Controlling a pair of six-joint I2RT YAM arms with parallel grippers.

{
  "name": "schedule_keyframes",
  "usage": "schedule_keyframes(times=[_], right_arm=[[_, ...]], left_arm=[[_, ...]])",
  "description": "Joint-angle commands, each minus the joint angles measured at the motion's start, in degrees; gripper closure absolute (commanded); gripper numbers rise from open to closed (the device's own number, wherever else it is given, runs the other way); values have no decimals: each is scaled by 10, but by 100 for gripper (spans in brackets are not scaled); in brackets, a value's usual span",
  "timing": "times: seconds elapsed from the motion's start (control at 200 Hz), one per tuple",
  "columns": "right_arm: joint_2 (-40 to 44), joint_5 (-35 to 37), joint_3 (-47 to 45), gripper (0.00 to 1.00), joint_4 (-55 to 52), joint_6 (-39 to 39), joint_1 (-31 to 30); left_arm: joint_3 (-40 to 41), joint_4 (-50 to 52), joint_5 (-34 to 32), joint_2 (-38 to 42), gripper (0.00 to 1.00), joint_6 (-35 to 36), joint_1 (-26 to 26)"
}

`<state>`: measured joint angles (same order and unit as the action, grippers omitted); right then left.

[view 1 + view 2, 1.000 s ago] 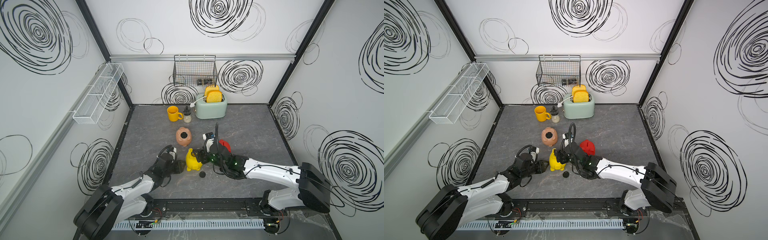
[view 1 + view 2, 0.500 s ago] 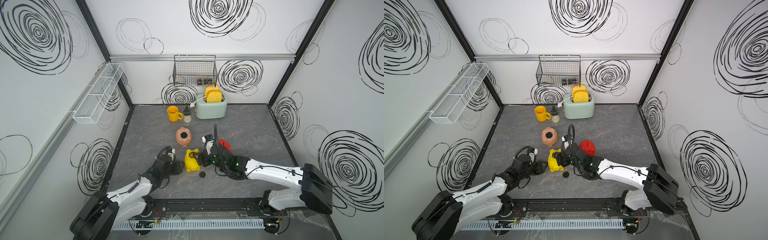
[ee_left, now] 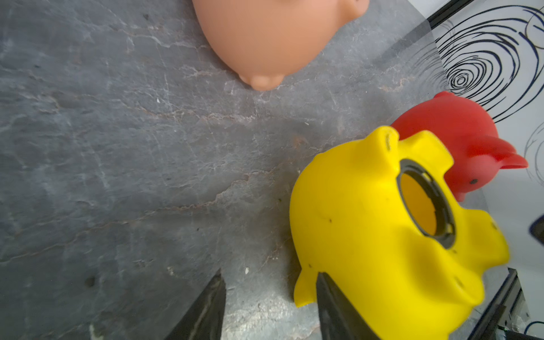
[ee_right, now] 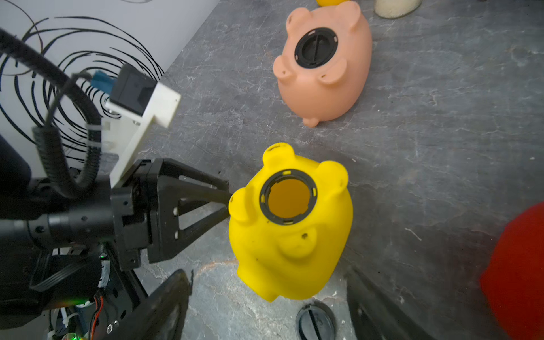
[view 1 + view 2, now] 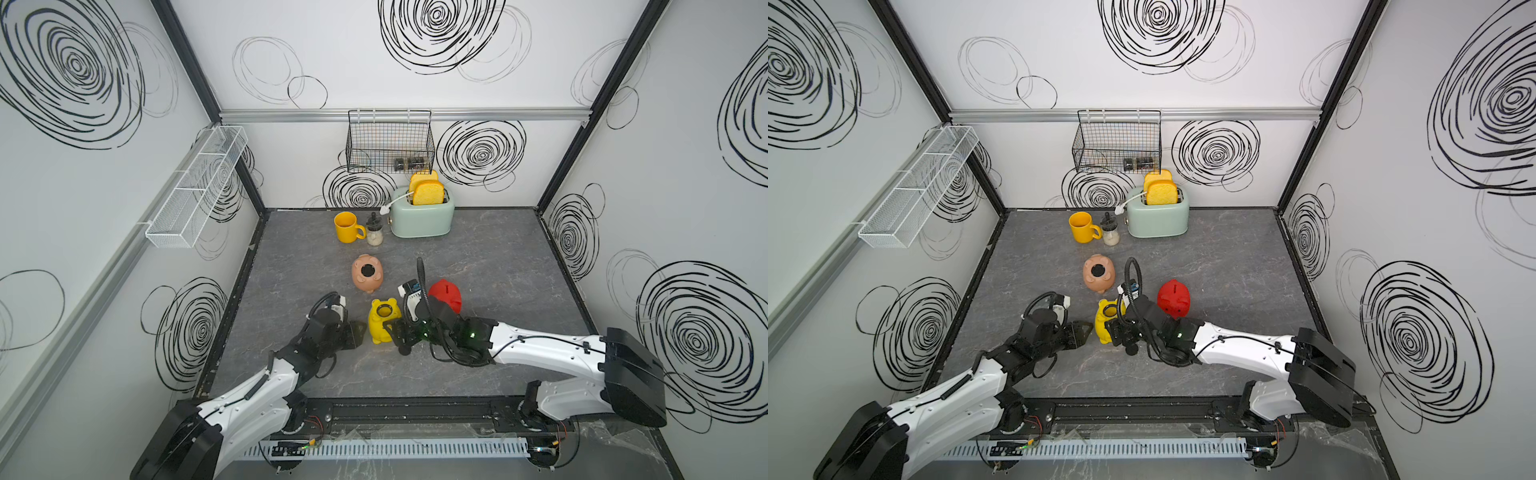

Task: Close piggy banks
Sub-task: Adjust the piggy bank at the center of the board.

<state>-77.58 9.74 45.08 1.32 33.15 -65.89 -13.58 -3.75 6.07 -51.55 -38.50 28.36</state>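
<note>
The yellow piggy bank (image 5: 384, 320) lies belly up in both top views, its round hole (image 4: 290, 200) uncovered. A loose black plug (image 4: 315, 322) rests on the table just beside it. My right gripper (image 4: 268, 309) is open, its jaws standing wide on either side of the pig's near end and the plug. My left gripper (image 3: 269, 273) is open a little, with bare table between its fingers and one tip against the yellow pig (image 3: 382, 223). The pink piggy bank (image 5: 367, 273) lies belly up with a black plug in its hole. The red piggy bank (image 5: 446, 295) stands upright.
A yellow mug (image 5: 346, 226), a small jar (image 5: 374, 235) and a green toaster (image 5: 422, 216) holding toast line the back of the table. A black wire basket (image 5: 388, 143) hangs on the back wall, and a white mesh shelf (image 5: 195, 191) on the left wall.
My right gripper has opened wider around the yellow pig, which has shifted slightly left. The left gripper's fingers have parted a little.
</note>
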Motion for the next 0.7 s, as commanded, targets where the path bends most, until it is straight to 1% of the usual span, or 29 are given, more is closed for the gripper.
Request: schedule_keyframes(times=[0.0, 0.16, 0.255, 0.31, 0.415, 0.555, 0.59, 0.69], right_arm=[[-6, 21, 17, 12, -25, 3, -19], [-25, 39, 34, 10, -53, 10, -32], [-26, 43, 34, 9, -62, 11, -34], [-24, 43, 31, 8, -63, 16, -34], [-25, 35, 28, 7, -63, 21, -34], [-34, 26, 27, 5, -61, 23, -34], [-35, 26, 28, 4, -65, 24, -34], [-39, 27, 28, 3, -69, 28, -35]], left_arm=[[-41, 27, -15, 19, 45, 16, -11], [-101, 81, -16, 42, 44, 31, -16], [-141, 116, -16, 81, 42, 36, -16], [-172, 145, -19, 94, 36, 48, -16], [-227, 202, -33, 106, 21, 82, -17], [-255, 265, -62, 135, 0, 108, -19], [-258, 278, -72, 146, 3, 111, -19], [-256, 292, -88, 180, 4, 112, -17]])
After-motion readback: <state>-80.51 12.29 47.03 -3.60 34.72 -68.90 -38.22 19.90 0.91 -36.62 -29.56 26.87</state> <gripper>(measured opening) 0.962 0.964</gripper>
